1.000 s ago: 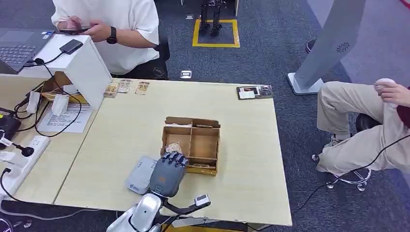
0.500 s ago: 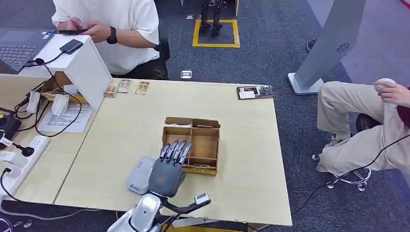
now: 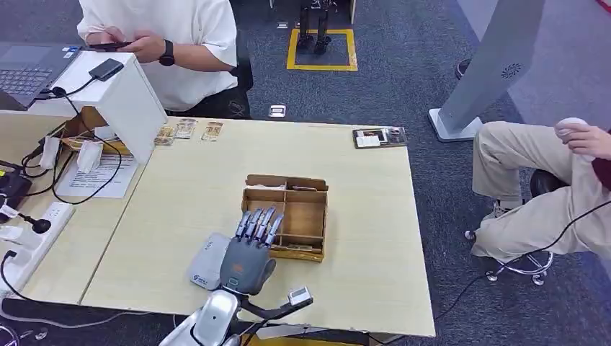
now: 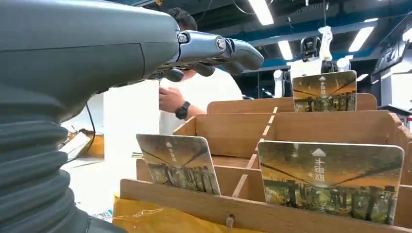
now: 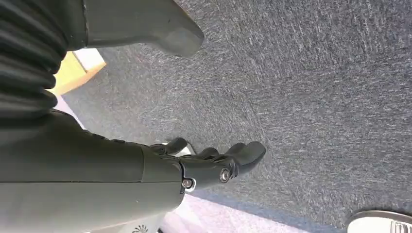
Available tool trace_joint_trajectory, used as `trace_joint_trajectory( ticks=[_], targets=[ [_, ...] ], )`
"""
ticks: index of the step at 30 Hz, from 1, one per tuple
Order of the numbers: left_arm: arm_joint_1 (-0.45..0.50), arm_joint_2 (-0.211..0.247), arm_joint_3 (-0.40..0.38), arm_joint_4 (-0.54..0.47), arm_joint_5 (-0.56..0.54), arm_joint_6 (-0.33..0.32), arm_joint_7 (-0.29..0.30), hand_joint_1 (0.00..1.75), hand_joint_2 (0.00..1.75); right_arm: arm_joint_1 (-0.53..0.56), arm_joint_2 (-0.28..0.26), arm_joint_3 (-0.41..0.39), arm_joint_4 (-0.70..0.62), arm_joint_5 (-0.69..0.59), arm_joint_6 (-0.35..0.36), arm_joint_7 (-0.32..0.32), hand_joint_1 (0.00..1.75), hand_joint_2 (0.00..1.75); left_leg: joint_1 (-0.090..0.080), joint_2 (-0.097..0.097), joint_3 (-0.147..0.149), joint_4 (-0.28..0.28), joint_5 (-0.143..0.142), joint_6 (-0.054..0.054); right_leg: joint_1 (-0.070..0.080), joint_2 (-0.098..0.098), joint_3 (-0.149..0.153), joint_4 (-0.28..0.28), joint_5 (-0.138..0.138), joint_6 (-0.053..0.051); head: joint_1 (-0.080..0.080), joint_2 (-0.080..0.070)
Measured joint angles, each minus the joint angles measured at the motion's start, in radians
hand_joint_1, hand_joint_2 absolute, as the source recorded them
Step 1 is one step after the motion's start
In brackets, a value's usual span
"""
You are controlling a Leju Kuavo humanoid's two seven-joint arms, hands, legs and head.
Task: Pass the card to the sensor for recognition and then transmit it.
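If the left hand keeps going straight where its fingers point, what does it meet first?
Probably nothing near: the left hand is open, fingers reaching over the wooden divider box's near-left compartment, where a card stands. Height above it is unclear.

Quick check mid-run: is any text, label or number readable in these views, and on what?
Nothing reads clearly.
Cards in the wooden box: a white arrow above two characters, too blurred to read.
Grey sensor: a small blue logo, too small to read.
Printed sheet: print too small to read.
Far loose cards: too small to read.
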Motion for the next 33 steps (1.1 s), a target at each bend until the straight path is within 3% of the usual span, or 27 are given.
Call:
trace_joint_trajectory(
  ticks=[3, 10, 12, 24, 33],
  targets=[
    [0.0, 0.001, 0.002, 0.0, 0.0, -0.002, 0.018, 0.0, 1.75, 0.0, 0.0, 0.0, 0.0, -0.001, 0.0, -0.003, 0.0, 1.75, 0.0, 0.0, 0.0, 0.0, 0.0, 0.0, 0.0, 0.0, 0.0, 0.0, 0.0, 0.0, 0.0, 0.0],
    [-0.012, 0.016, 0.002, -0.006, 0.0, -0.021, 0.174, 0.0, 1.75, 0.002, 0.0, -0.007, 0.0, 0.002, 0.0, -0.003, 0.0, 1.75, 0.0, 0.0, 0.0, 0.0, 0.0, 0.0, 0.0, 0.0, 0.0, 0.0, 0.0, 0.0, 0.0, 0.0],
    [-0.012, 0.019, 0.002, -0.015, 0.0, -0.022, 0.193, 0.0, 1.75, 0.004, 0.0, -0.016, 0.0, 0.003, 0.0, -0.003, 0.0, 1.75, 0.0, 0.0, 0.0, 0.0, 0.0, 0.0, 0.0, 0.0, 0.0, 0.0, 0.0, 0.0, 0.0, 0.0],
    [-0.006, 0.025, 0.002, -0.05, 0.0, -0.021, 0.205, 0.0, 1.75, 0.006, -0.003, -0.026, 0.0, 0.0, 0.0, -0.003, 0.0, 1.75, 0.0, 0.0, 0.0, 0.0, 0.0, 0.0, 0.0, 0.0, 0.0, 0.0, 0.0, 0.0, 0.0, 0.0],
    [0.004, 0.026, 0.003, -0.066, 0.0, -0.015, 0.163, 0.0, 1.75, 0.006, -0.003, -0.026, 0.0, -0.002, 0.0, 0.0, 0.0, 1.75, 0.0, 0.0, 0.0, 0.0, 0.0, 0.0, 0.0, 0.0, 0.0, 0.0, 0.0, 0.0, 0.0, 0.0]
  ],
)
